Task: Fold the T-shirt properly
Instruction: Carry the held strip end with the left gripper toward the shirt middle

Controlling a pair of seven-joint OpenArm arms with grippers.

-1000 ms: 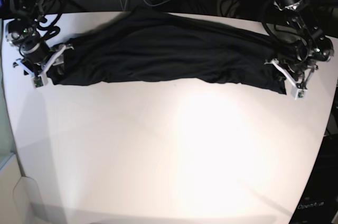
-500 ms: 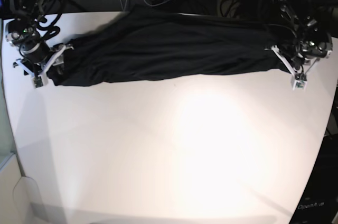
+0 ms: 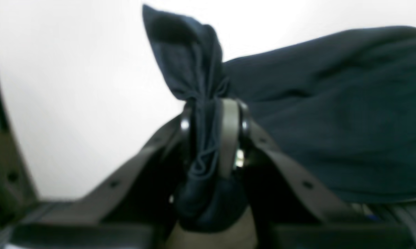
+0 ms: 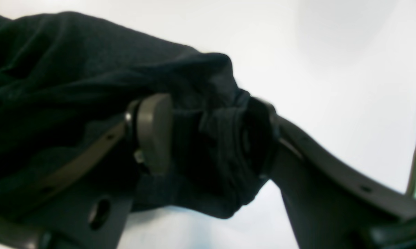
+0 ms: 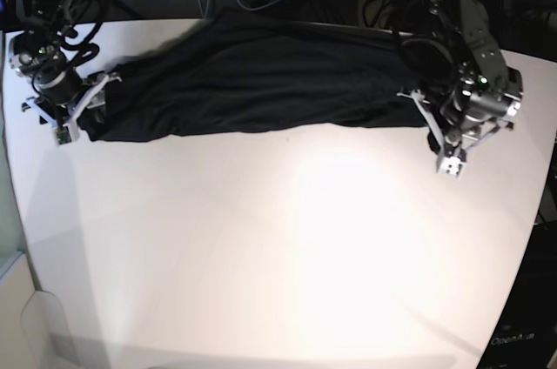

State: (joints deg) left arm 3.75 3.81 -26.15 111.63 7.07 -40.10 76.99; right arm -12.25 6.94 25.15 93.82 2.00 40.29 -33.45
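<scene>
T-shirt (image 5: pixel 261 82) lies stretched in a long band across the far side of the white worktop (image 5: pixel 261 256). Left gripper (image 3: pixel 211 128) jaws pinch a thin bunched corner; right gripper (image 4: pixel 208 135) jaws stand wider, empty above the opposite end.
</scene>
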